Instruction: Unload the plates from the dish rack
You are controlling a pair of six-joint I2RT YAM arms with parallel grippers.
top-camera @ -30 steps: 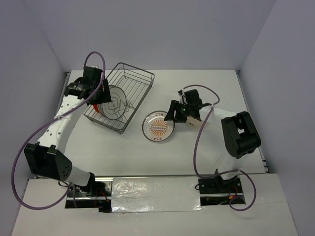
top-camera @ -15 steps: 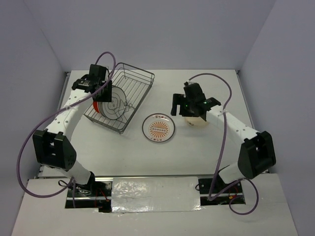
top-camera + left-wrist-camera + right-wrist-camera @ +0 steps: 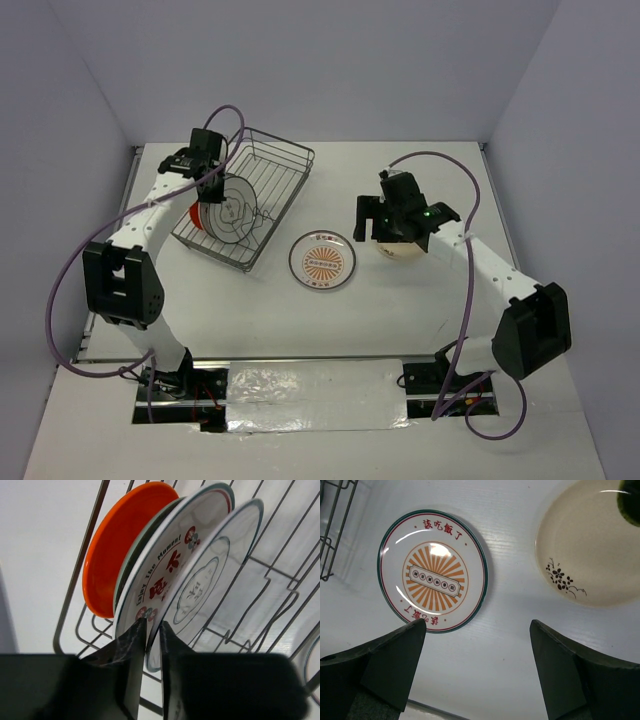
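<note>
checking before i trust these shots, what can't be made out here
- Left wrist view: the green plate shows only a rim sliver, hidden behind the red-lettered plate.
- Left wrist view: whether the left claw grips the front plate by its rim; the gap is too tight to tell.
- Top view: the cream plate is mostly under the right arm; the right wrist view crops it.

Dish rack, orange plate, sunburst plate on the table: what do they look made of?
Dish rack: thin dark bent rods with a faint sheen, probably coated or painted metal wire.
Orange plate: plain, even colour and a glossy face. It could be glazed ceramic or melamine; the look leaves it open.
Sunburst plate: white with a printed pattern and bright lamp reflections. Glossy glaze or plastic, likewise open.
</note>
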